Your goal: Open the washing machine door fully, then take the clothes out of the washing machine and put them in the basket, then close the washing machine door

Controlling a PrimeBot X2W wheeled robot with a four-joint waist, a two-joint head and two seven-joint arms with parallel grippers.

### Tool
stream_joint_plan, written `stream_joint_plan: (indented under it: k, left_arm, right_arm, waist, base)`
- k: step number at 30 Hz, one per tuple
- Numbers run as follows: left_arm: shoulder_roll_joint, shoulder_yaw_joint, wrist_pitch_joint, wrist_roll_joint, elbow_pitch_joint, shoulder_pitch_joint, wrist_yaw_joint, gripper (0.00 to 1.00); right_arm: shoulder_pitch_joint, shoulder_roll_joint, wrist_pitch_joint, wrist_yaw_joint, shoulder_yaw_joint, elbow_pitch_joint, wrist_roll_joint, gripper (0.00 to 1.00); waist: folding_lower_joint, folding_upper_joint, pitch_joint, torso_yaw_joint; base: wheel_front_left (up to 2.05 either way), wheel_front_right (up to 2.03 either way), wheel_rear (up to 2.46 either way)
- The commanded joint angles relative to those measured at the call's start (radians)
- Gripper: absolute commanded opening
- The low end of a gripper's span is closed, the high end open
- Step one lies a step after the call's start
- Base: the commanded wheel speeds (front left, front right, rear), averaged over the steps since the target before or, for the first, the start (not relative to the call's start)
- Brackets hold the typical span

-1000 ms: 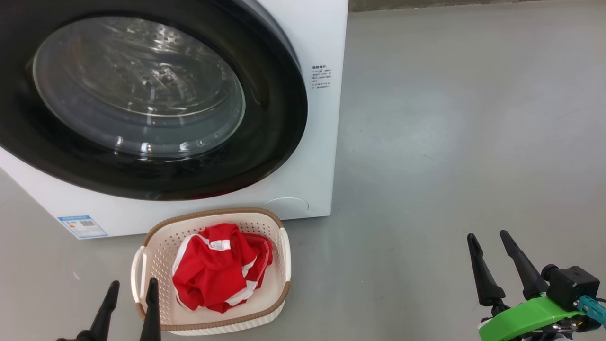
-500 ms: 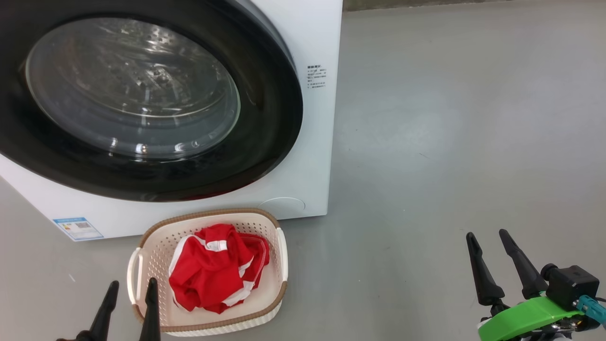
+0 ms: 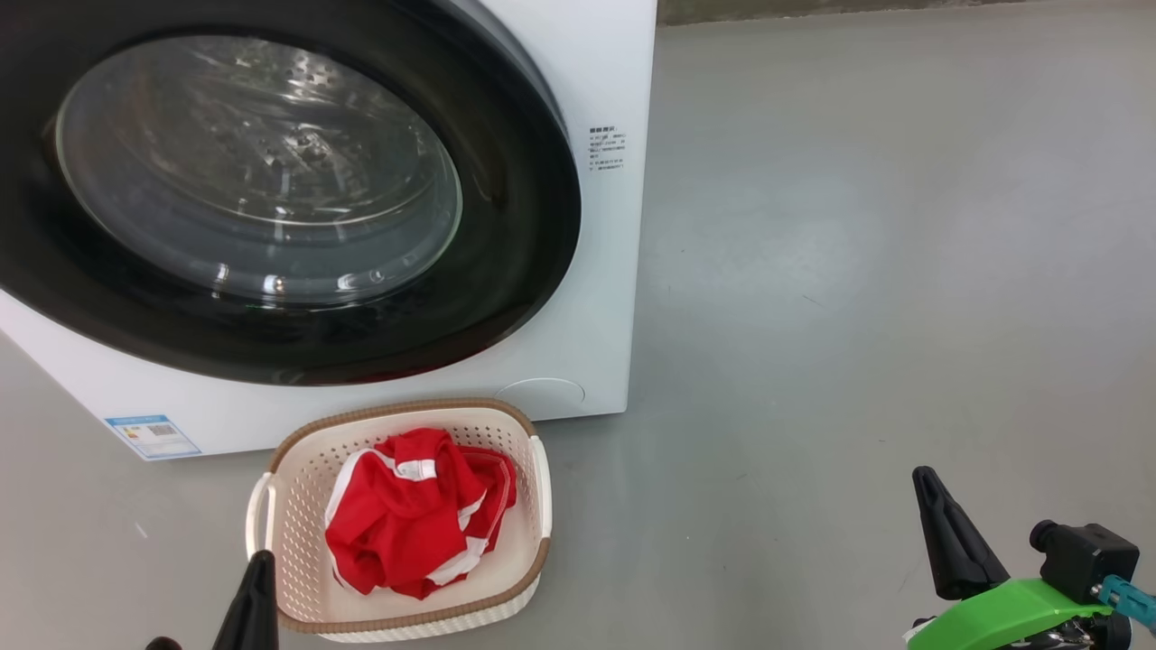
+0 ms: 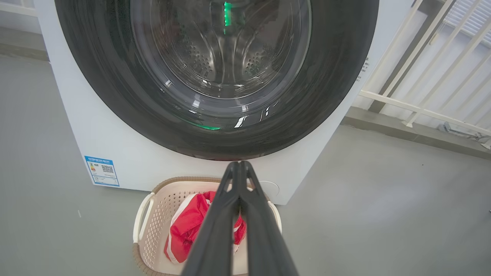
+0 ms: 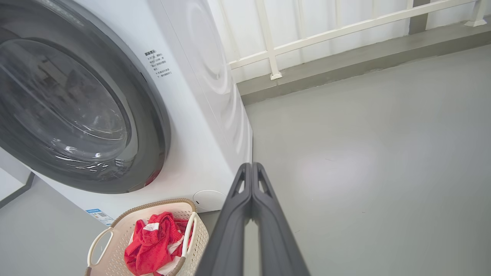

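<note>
The white washing machine [image 3: 607, 271] fills the upper left, its black-rimmed glass door [image 3: 506, 298] lying flat against the front. On the floor below it stands the cream basket [image 3: 298, 469] with red and white clothes [image 3: 406, 519] heaped inside. My left gripper [image 3: 257, 573] is shut and empty just in front of the basket's near left corner. My right gripper [image 3: 930, 496] is shut and empty over bare floor far to the right. In the left wrist view the fingers meet at the tip of the left gripper [image 4: 238, 165] above the basket [image 4: 147, 214]. The right gripper [image 5: 251, 166] shows the same.
Grey floor [image 3: 858, 271] stretches wide to the right of the machine. A white railing [image 5: 318, 36] on a low kerb runs behind it. A blue label [image 3: 152, 435] sits on the machine's lower left front.
Both grippers went from open to shut, each pair of fingers now pressed into one point. The head view shifted slightly; basket, clothes and door stay as they were.
</note>
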Motion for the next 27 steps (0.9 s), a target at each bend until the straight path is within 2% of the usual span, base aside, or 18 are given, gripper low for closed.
stream_joint_plan:
  k: [1, 27]
  left_arm:
    - [0.006, 0.006, 0.007, -0.029, -0.018, -0.017, -0.001, 0.00]
    - [0.007, 0.007, 0.083, -0.325, -0.006, -0.054, -0.002, 0.00]
  right_arm:
    - [-0.022, -0.012, 0.006, 0.000, -0.007, -0.026, 0.026, 0.00]
    - [-0.043, -0.003, 0.082, 0.000, -0.031, -0.038, 0.288, 0.00]
  waist:
    - [-0.0001, 0.0000, 0.000, 0.001]
    - [-0.0002, 0.0000, -0.013, 0.013]
  base:
    - [0.00, 0.00, 0.00]
    - [0.00, 0.00, 0.00]
